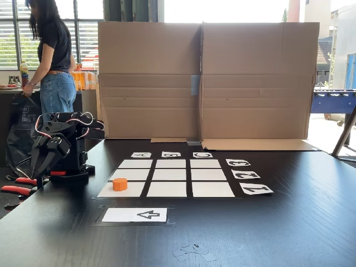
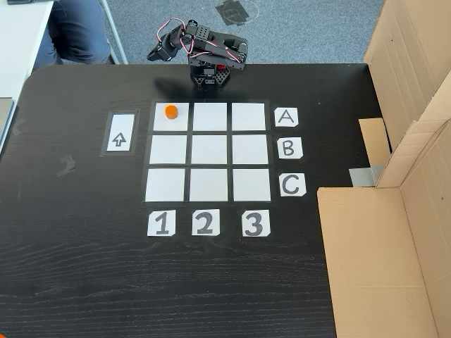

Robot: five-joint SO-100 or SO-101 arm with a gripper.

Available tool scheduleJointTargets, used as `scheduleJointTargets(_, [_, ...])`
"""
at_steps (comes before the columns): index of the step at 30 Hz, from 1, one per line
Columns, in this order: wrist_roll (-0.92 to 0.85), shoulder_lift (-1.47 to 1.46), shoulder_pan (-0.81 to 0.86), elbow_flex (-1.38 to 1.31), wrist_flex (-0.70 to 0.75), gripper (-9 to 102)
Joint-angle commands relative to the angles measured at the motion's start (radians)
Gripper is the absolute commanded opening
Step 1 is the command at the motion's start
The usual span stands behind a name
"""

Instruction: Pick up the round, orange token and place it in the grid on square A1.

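Observation:
The orange token (image 1: 120,184) (image 2: 170,111) stands upright on square A1 (image 1: 134,191) (image 2: 163,124), a corner cell of the white grid (image 1: 171,174) (image 2: 209,150). That cell is the near-left one in one fixed view and the top-left one in the other, next to the arm's base. The black arm is folded over its base beside the grid. My gripper (image 1: 35,173) (image 2: 153,55) hangs away from the token with its fingers together and nothing between them.
A white card with a black arrow (image 1: 135,214) (image 2: 120,132) lies beside the grid. Cardboard walls (image 1: 206,78) (image 2: 394,239) stand along one table edge. Red-handled tools (image 1: 16,189) lie by the arm. A person (image 1: 53,55) stands behind the table.

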Motion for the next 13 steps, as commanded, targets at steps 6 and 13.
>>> scheduleJointTargets(6, [-0.008,0.008,-0.006,0.003,-0.005,0])
scheduleJointTargets(13, [-0.008,0.008,-0.005,0.003,-0.005,0])
